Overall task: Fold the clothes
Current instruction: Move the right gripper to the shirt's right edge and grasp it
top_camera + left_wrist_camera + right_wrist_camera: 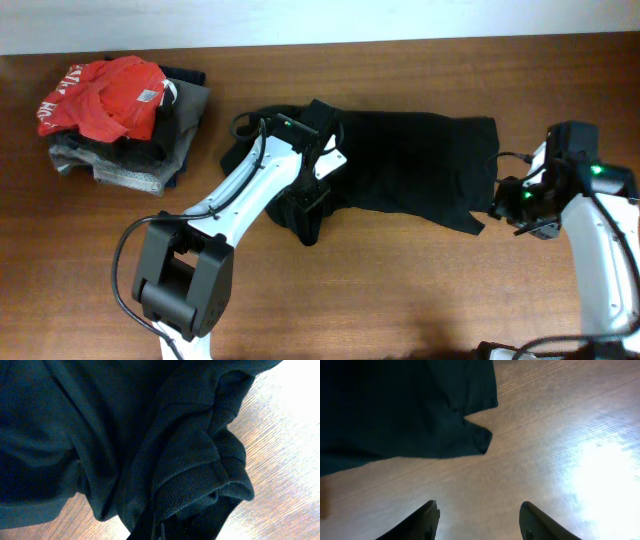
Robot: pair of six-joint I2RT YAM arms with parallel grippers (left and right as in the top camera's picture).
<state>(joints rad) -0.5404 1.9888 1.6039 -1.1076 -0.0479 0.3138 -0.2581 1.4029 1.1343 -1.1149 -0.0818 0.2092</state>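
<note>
The black shirt [410, 165] lies crumpled across the middle of the wooden table. My left gripper [308, 212] is at the shirt's front left edge, shut on a bunched hemmed fold of the black shirt [200, 475]; its fingers are mostly hidden by the cloth. My right gripper [512, 205] is open and empty just right of the shirt's lower right corner [477, 440], with bare table between its fingers [479, 515].
A pile of folded garments [125, 150] with a red garment [105, 95] on top stands at the back left. The table's far edge [320, 42] runs along the top. Bare wood [420, 290] lies in front of the shirt.
</note>
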